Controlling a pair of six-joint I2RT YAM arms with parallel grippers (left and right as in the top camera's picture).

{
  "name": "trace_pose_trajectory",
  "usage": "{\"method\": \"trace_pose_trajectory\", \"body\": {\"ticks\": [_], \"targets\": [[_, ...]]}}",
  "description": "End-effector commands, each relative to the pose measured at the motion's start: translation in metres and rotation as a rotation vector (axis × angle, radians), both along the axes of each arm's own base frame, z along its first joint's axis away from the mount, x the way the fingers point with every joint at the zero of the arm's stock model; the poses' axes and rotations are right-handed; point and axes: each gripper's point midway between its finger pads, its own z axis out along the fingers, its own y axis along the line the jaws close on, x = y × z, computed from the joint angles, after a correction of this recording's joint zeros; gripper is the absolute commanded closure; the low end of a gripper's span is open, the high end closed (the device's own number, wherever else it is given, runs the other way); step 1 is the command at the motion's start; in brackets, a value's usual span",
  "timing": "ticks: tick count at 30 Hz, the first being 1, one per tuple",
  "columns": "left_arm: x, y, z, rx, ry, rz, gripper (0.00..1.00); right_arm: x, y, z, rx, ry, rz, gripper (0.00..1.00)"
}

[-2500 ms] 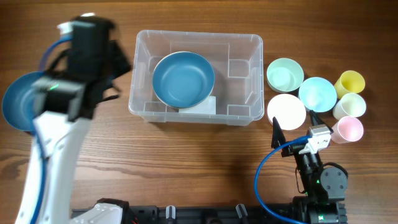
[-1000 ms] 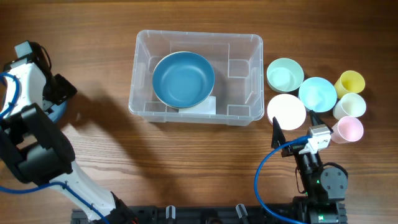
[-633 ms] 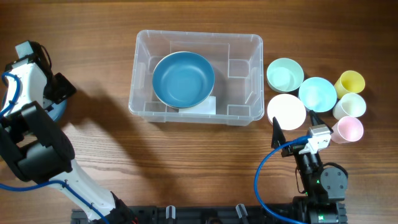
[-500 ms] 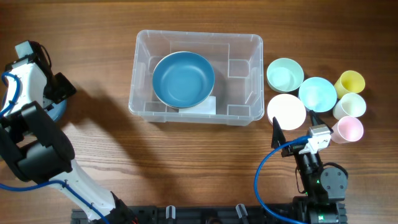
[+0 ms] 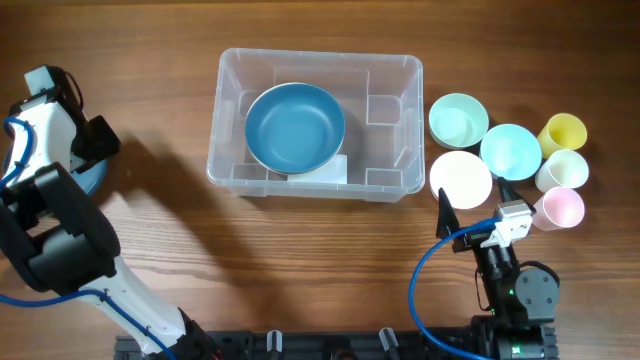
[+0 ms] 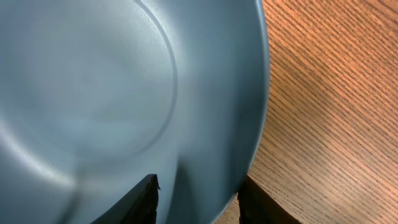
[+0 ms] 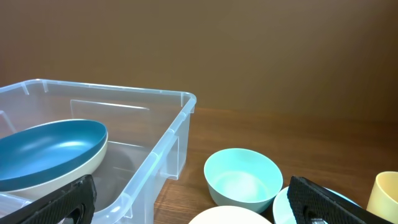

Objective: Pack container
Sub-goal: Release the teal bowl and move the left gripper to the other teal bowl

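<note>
The large clear container (image 5: 225, 120) stands at the table's middle, with a dark blue bowl (image 5: 295, 125) inside; both show in the right wrist view, container (image 7: 180, 118) and bowl (image 7: 43, 149). My left gripper (image 5: 82, 152) is at the far left, low over a blue plate (image 5: 92, 182) that the arm mostly hides. In the left wrist view the plate (image 6: 112, 93) fills most of the frame and the left gripper's (image 6: 198, 186) open fingers straddle its rim. My right gripper (image 5: 472, 205) is open and empty at the front right, its fingers (image 7: 193, 186) facing the container's right end.
Right of the container stand a mint bowl (image 5: 458, 120), a light blue bowl (image 5: 510, 150) and a white bowl (image 5: 460, 177). Beyond them are a yellow cup (image 5: 562, 132), a pale cup (image 5: 562, 170) and a pink cup (image 5: 558, 208). The mint bowl (image 7: 242, 177) is near the right fingers.
The left arm has swung from beside the container out to the far left and down over the blue plate; in the last second it barely shifted. The right arm has not moved.
</note>
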Motion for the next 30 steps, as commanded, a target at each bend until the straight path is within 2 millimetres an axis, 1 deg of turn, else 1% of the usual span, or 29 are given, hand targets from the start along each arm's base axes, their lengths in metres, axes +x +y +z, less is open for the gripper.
{"method": "trace_pose_trajectory", "body": {"ticks": [1, 4, 7, 9, 10, 13, 19, 23, 29, 30], "targets": [[-0.002, -0.006, -0.01, -0.013, 0.016, -0.027, 0.52, 0.0, 0.004, -0.002, -0.012, 0.001, 0.021, 0.0], [-0.004, -0.007, -0.02, -0.013, 0.015, -0.028, 0.45, 0.0, 0.004, -0.002, -0.012, 0.001, 0.021, 0.0], [-0.005, -0.008, -0.025, -0.011, 0.011, -0.029, 0.45, 0.0, 0.004, -0.002, -0.012, 0.001, 0.021, 0.0], [-0.003, -0.008, -0.025, -0.007, 0.003, -0.032, 0.46, 0.0, 0.004, -0.002, -0.012, 0.001, 0.021, 0.0], [-0.001, -0.007, -0.024, -0.003, -0.005, -0.032, 0.52, 0.0, 0.004, -0.002, -0.011, 0.001, 0.021, 0.0], [0.0, -0.007, -0.024, -0.002, -0.007, -0.031, 0.64, 0.0, 0.004, -0.002, -0.011, 0.001, 0.021, 0.0], [0.001, -0.007, -0.021, 0.0, -0.015, -0.028, 0.76, 0.0, 0.004, -0.002, -0.012, 0.001, 0.021, 0.0], [0.003, -0.006, -0.013, 0.009, -0.032, -0.028, 0.91, 0.0, 0.004, -0.002, -0.011, 0.001, 0.021, 0.0], [0.005, -0.005, 0.0, 0.023, -0.062, -0.028, 0.91, 0.0, 0.004, -0.002, -0.011, 0.001, 0.021, 0.0], [0.006, -0.004, 0.002, 0.025, -0.066, -0.028, 0.92, 0.0, 0.004, -0.002, -0.011, 0.001, 0.021, 0.0]]}}
